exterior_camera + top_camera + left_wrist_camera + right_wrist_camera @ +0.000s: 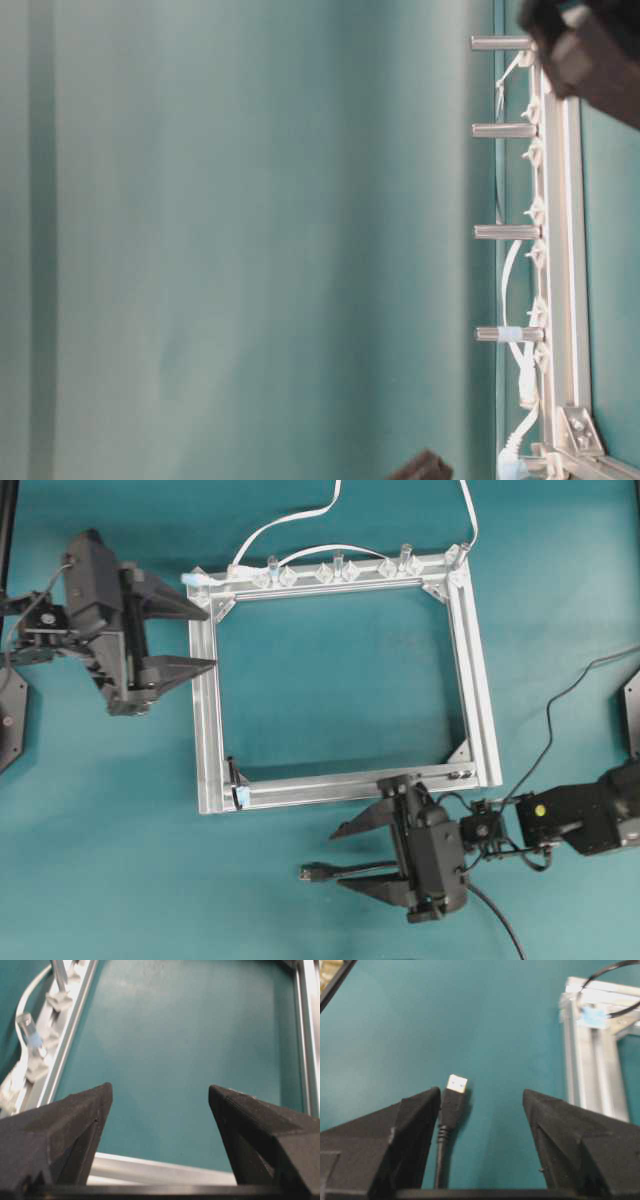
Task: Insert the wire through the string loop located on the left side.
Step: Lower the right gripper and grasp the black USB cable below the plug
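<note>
Right pincer (335, 856): two matte black wedge-shaped fingers of coarse, foam-like texture, spread apart; I see the wire (451, 1110) lying between them, close against one finger, with no clear pinch on it.

Left pincer (208, 635): same black wedge fingers, spread wide, nothing between them, fingertips held over the left rail of the frame (207, 710).

Wire: thin black round cable ending in a small black rectangular plug with a pale metal tip; in the overhead view the plug (312, 872) lies on the cloth below the frame's lower rail, pointing left.

String loop (610, 982): thin dark strand curving above a small pale-blue tab (594, 1016), fixed at the frame's lower left corner (237, 780).

Frame: square of slotted, brushed aluminium rail with corner brackets.

White cable (290, 522): flat, glossy, running along clear plastic clips (335, 570) on the top rail.

Surface (340, 680): smooth teal cloth.
</note>
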`<state>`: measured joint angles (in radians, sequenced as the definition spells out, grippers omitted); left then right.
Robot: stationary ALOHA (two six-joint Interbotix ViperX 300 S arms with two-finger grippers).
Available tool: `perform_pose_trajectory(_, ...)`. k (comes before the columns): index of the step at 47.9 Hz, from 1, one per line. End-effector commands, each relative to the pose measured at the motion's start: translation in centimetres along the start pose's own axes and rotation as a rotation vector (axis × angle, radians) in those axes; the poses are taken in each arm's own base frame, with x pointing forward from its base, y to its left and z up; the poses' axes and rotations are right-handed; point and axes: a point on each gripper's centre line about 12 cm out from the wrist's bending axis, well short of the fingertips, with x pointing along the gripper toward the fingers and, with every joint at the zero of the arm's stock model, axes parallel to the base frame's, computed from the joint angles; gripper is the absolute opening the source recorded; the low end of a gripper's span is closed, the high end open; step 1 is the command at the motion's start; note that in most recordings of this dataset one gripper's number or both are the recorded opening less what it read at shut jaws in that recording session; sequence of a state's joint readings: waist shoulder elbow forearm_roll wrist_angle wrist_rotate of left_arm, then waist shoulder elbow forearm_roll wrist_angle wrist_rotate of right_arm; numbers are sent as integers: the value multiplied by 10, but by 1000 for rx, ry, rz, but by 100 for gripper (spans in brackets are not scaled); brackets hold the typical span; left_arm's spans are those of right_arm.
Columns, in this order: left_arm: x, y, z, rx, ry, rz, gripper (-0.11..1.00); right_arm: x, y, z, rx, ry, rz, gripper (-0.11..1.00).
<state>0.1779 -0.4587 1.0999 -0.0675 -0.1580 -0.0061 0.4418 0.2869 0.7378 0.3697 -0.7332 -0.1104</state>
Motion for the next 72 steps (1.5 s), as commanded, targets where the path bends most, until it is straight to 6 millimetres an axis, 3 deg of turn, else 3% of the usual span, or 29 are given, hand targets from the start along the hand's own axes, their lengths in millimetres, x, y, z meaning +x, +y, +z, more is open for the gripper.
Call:
perform_pose_trajectory(1,-6,-1,4,5,-29,-6,84,6,6,10,9,-22,11,71)
perform_pose_trajectory(31,-30,-1,-8,5,1,-11,84,10,7,-2,5,30,15,71)
perform_pose_trajectory(72,-30,-8,-11,9,26,-39,84,17,11,-26,-35,167,30,71)
